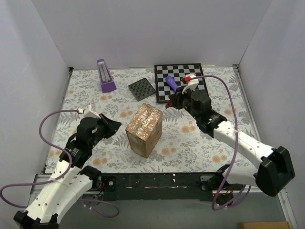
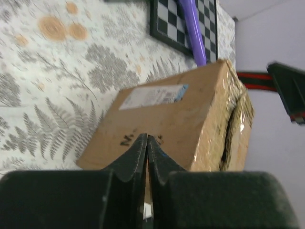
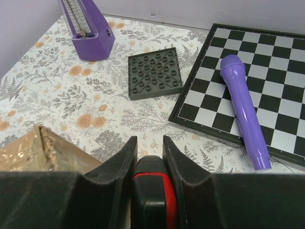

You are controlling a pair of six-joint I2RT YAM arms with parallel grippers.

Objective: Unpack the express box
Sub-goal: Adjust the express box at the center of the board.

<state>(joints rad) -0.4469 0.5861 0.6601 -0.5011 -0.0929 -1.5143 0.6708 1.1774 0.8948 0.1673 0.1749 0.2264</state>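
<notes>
The express box [image 1: 144, 130] is matt brown cardboard, its top wrapped in glossy, crinkled clear tape [image 1: 146, 118]. My right gripper [image 3: 148, 140] has matt black plastic fingers [image 3: 119, 167] pinching a smooth red-and-black plastic tool [image 3: 153, 191]; the purple tube [image 3: 245, 112] shines slightly.

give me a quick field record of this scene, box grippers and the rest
express box: mid-table, upright, tape on
left gripper: shut, empty, pointing at box's labelled side
right gripper: shut on black-and-red tool
chessboard: far right, purple stick lying on it
others: purple metronome, grey studded plate, far side
</notes>
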